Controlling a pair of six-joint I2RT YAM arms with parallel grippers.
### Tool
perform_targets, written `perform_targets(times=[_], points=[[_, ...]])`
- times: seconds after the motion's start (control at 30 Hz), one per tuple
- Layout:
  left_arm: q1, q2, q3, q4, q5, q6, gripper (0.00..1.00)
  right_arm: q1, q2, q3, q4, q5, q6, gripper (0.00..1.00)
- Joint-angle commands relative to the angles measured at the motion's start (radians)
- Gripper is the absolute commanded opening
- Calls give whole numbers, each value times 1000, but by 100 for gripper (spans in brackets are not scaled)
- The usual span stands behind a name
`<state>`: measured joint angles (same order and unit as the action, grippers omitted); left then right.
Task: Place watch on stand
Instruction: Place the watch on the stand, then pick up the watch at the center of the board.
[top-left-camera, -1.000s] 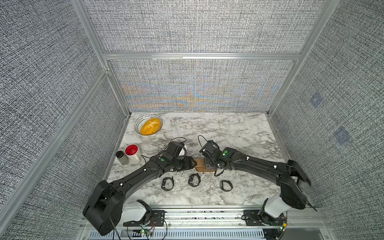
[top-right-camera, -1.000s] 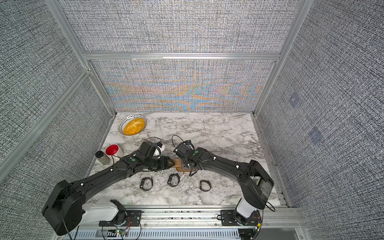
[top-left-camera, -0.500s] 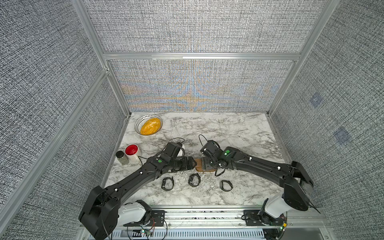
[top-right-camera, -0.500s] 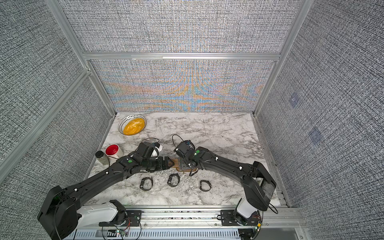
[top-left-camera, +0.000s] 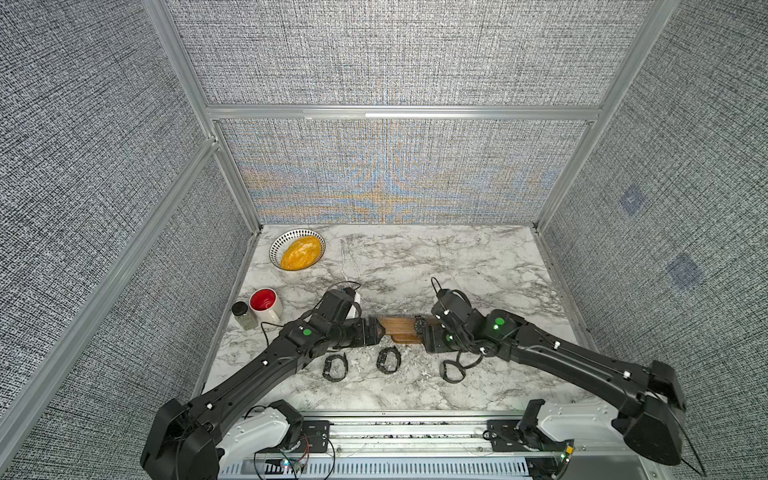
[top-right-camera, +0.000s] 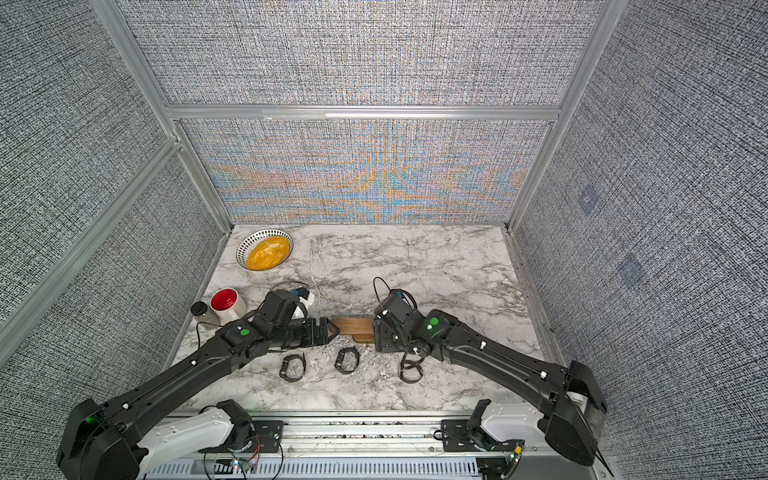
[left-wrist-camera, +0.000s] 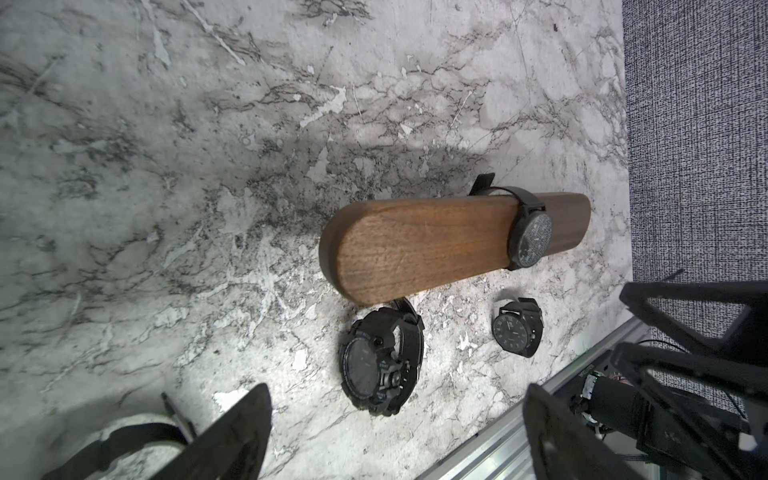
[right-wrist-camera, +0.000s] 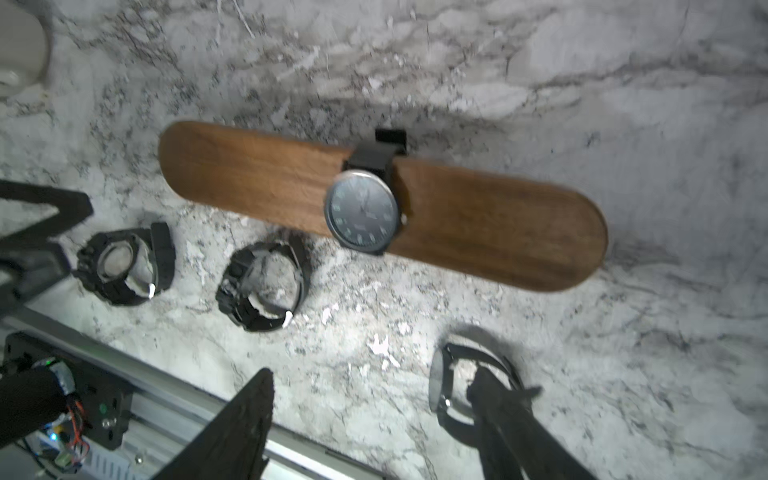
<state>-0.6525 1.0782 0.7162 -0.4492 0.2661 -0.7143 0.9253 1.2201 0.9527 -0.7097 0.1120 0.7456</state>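
1. Watch (top-left-camera: 335, 366), leftmost of three loose on marble (top-left-camera: 415, 257); left gripper (left-wrist-camera: 397, 399) beside, jaws wide, empty.
2. Stand (top-left-camera: 395, 326) bearing one strapped watch (top-left-camera: 419, 324) near its middle; placement apparently done.
3. Right gripper (right-wrist-camera: 372, 382) spread, empty; likely next: pinch another loose one.

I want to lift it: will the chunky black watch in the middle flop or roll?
Probably not floppy: the chunky black watch has its strap holding a closed loop. It lies on its side on the white marble table, so rolling seems unlikely. Its thick case hints it's heavy for its size.
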Motion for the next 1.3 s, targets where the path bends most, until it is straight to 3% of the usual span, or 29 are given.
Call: perform_targets(times=[0.0,0.37,0.83,1.03,1.27], points=[[1,-2,-12,25,36,16,95,7,-67,-73,-32,-53,53,73],[-1,-8,-20,48,77,3,94,13,-167,-269,-1,-123,126,63],[-1,-11,-27,60,96,-5,91,14,7,-233,44,-73,89,48],[-1,0,-22,63,102,-2,91,12,79,-217,57,-52,79,34],[-1,4,-12,62,111,6,91,6,135,-207,88,-41,64,25]])
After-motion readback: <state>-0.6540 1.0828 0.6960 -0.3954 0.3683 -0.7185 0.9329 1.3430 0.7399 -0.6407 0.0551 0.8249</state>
